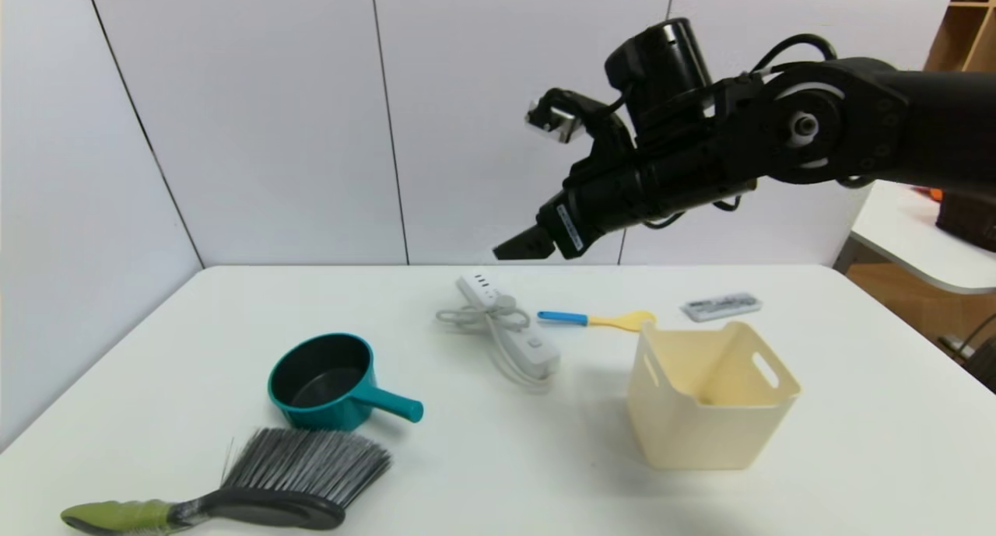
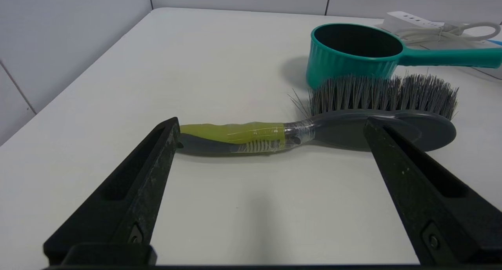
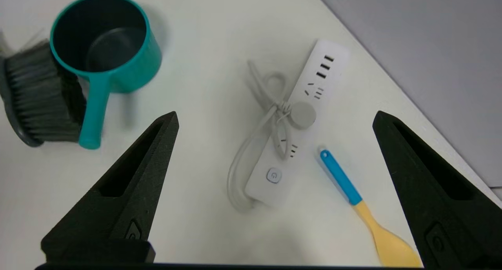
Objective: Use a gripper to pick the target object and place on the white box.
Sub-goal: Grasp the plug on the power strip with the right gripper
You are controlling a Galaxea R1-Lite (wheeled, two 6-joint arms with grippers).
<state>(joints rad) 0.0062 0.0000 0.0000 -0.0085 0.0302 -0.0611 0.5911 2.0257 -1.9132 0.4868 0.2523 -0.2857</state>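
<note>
The target object, a long white power strip (image 1: 510,326) with a tied looped cord, lies flat at the middle of the table, a little toward the back. My right gripper (image 1: 517,250) hangs high above its far end, open and empty. In the right wrist view the strip (image 3: 313,89) lies well below and between the spread fingers of the right gripper (image 3: 275,115). The white box (image 1: 700,435), a cream open-top bin, stands to the right of the strip. My left gripper (image 2: 271,122) is open and empty, low over the table's near left, just short of a brush handle.
A teal pot (image 1: 323,380) sits left of the strip, with a grey-bristled brush (image 1: 296,474) in front of it. A blue-and-yellow spoon (image 1: 595,319) lies between strip and box. A small grey remote (image 1: 721,306) lies behind the box. Another table (image 1: 918,240) stands far right.
</note>
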